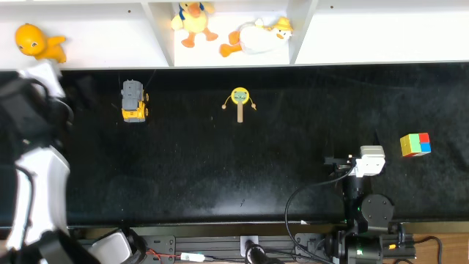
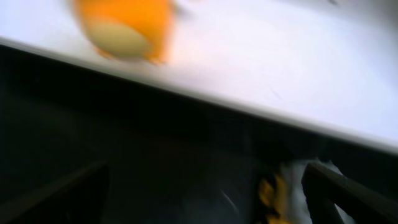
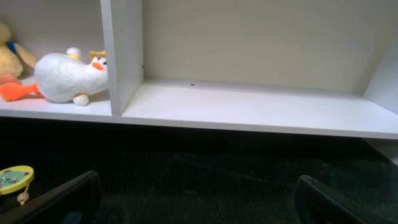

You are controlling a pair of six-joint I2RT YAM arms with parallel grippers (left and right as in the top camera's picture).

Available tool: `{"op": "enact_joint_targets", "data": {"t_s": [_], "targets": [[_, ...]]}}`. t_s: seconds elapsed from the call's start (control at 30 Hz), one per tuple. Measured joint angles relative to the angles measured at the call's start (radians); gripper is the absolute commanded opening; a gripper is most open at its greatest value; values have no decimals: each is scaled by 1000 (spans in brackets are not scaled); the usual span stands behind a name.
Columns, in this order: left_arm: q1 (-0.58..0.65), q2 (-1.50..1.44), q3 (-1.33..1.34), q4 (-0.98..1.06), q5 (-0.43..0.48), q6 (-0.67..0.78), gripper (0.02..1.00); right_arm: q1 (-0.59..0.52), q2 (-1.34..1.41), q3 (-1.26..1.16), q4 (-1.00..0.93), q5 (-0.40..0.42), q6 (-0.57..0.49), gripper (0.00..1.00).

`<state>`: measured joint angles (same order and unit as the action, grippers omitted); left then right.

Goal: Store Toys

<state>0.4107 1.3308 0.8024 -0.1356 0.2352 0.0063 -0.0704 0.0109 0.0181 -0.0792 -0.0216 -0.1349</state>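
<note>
An orange duck (image 1: 38, 42) (image 2: 127, 28) sits in the left shelf compartment. My left gripper (image 1: 42, 75) (image 2: 199, 208) hangs open just in front of that compartment, holding nothing. A yellow toy truck (image 1: 133, 100) (image 2: 273, 196), a rattle drum (image 1: 239, 101) (image 3: 15, 180) and a coloured cube (image 1: 415, 144) lie on the black table. My right gripper (image 1: 368, 160) (image 3: 199, 208) stands open and empty near the table's front right, facing the bare right compartment (image 3: 261, 106).
The white shelf (image 1: 366, 44) runs along the back edge. Its middle compartment holds a yellow plush duck (image 1: 193, 20) (image 3: 11, 53) and a white plush goose (image 1: 258, 37) (image 3: 65, 78). A divider wall (image 3: 124, 56) separates it from the right compartment.
</note>
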Motion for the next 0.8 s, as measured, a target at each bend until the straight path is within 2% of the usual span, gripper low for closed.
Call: {"op": "enact_joint_targets", "data": {"t_s": [0.13,0.33,0.57,0.8], "targets": [[-108,-61,-108,-39,-1,-24,998,0,0,0,0,0,0,996],[-232,-61,-135,-105,-23,-38,998,0,0,0,0,0,0,996],[-268,-3,-135,-89,-42,-37,998,0,0,0,0,0,0,993],[-274,58,-135,11,-50,6,998,0,0,0,0,0,0,993]]}}
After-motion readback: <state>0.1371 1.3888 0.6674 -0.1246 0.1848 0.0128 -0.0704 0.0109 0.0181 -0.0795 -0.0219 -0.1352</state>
